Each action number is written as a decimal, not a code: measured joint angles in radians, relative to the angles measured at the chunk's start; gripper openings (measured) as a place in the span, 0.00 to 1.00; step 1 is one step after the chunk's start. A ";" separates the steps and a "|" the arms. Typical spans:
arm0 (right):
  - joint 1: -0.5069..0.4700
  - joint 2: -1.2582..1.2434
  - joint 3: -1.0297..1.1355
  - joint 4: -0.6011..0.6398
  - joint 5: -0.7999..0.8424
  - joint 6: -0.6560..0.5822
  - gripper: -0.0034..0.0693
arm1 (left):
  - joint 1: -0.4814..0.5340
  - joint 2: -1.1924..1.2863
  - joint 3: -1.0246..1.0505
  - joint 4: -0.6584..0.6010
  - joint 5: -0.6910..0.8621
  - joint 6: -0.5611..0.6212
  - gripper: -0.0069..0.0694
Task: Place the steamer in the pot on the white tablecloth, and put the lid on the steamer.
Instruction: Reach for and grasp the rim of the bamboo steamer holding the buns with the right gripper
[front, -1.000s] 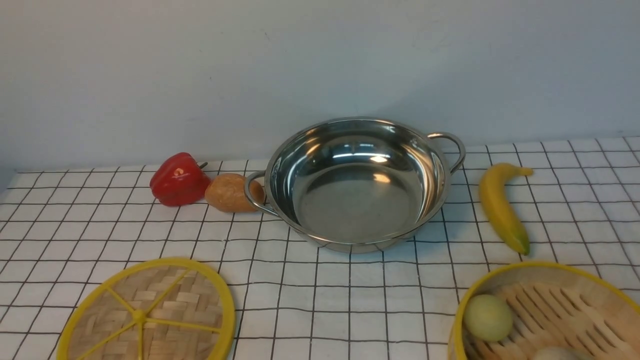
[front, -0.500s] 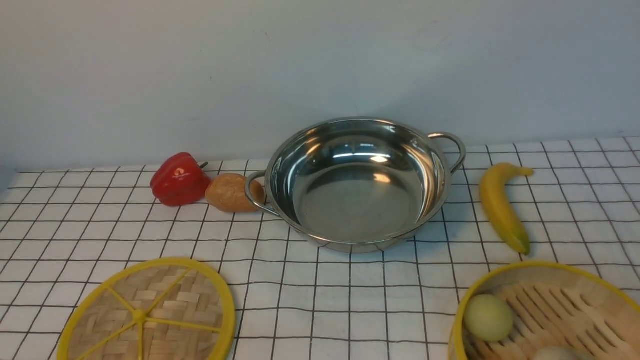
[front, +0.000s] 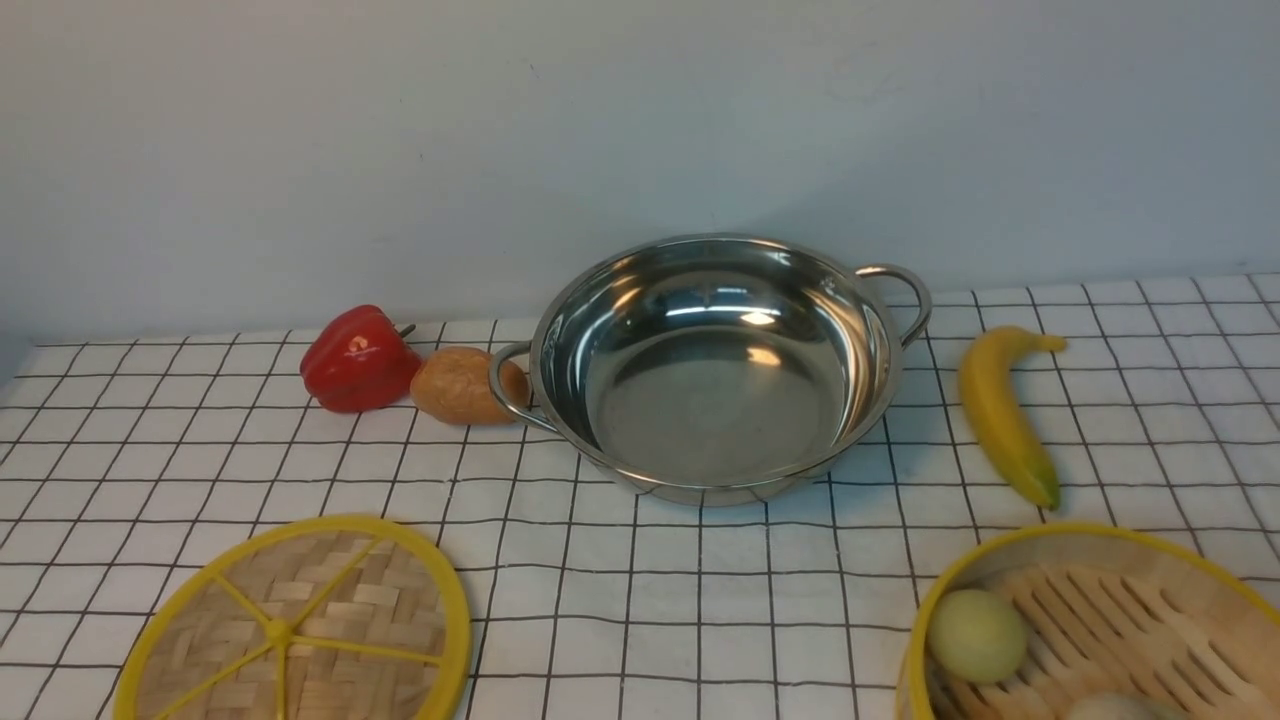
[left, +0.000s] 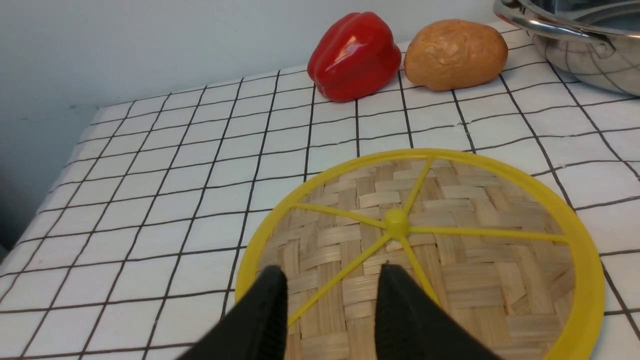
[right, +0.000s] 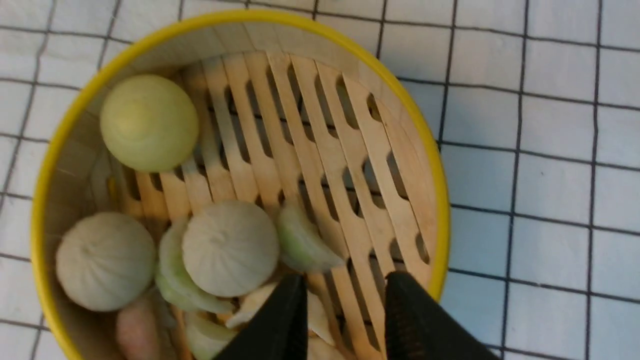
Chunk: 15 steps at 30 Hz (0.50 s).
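Left end effector (left: 331, 274), fingers apart, hovers over the lid (left: 450, 225), which lies flat on the cloth (front: 620, 590) at front left. Right end effector (right: 345, 280), fingers likewise apart, hangs over the steamer (right: 305, 115) (buns (right: 230, 247) inside) at front right. Farther back, between lid and steamer, the pot (front: 710, 400) stands on the cloth, apart from both.

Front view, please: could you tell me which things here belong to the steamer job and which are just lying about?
For the job: steamer, pot, lid, white tablecloth.

Lying about: red bell pepper, potato, banana. The buns and pale green ball simply sit inside the steamer.
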<state>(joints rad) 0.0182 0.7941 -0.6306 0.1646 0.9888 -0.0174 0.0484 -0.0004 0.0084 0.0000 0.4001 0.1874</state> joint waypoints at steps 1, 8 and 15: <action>0.000 0.008 0.000 0.010 -0.012 -0.008 0.38 | 0.000 0.000 0.000 0.000 0.000 0.000 0.41; 0.000 0.088 0.000 -0.012 -0.017 -0.003 0.38 | 0.000 0.000 0.000 0.035 -0.010 0.009 0.41; 0.000 0.200 -0.002 -0.093 -0.032 0.017 0.50 | 0.000 0.000 0.000 -0.157 -0.209 -0.059 0.41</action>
<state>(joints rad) 0.0182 0.9942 -0.6325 0.0721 0.9572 0.0000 0.0484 -0.0004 0.0088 -0.1570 0.1911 0.1284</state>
